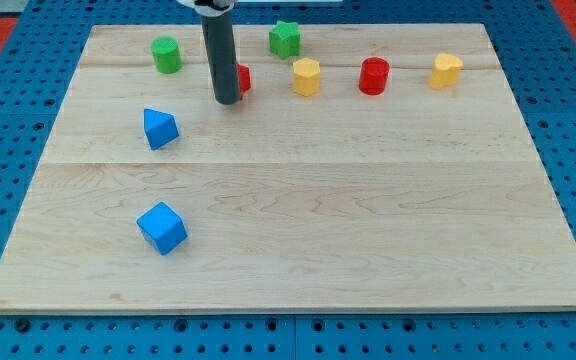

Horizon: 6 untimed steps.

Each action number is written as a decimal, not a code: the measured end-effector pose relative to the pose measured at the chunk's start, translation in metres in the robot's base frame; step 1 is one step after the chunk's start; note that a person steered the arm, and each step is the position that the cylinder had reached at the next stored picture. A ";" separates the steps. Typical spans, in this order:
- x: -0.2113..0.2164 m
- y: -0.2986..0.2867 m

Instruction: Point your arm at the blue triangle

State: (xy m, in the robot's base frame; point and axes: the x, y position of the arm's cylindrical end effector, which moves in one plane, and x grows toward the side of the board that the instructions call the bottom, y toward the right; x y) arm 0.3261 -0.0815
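Pale wooden worktop [298,230] on a blue pegboard. With no jaws to open or close, the end effector is a bare rod; my tip [228,102] rests just beside a half-hidden red block [243,78]. From my tip, the blue triangle [160,128] lies toward the view's left and slightly lower, near but apart.

No text, label, number or sign can be read anywhere.

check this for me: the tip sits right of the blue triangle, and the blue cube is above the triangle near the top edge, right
Not quite. The camera view shows the blue cube below the blue triangle, toward the view's bottom, not near the top edge. The rest holds: my tip sits to the right of the triangle, slightly above it.
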 end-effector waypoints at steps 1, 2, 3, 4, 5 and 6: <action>0.017 -0.015; 0.021 -0.061; 0.016 -0.133; 0.038 -0.153; 0.075 -0.129; 0.074 -0.083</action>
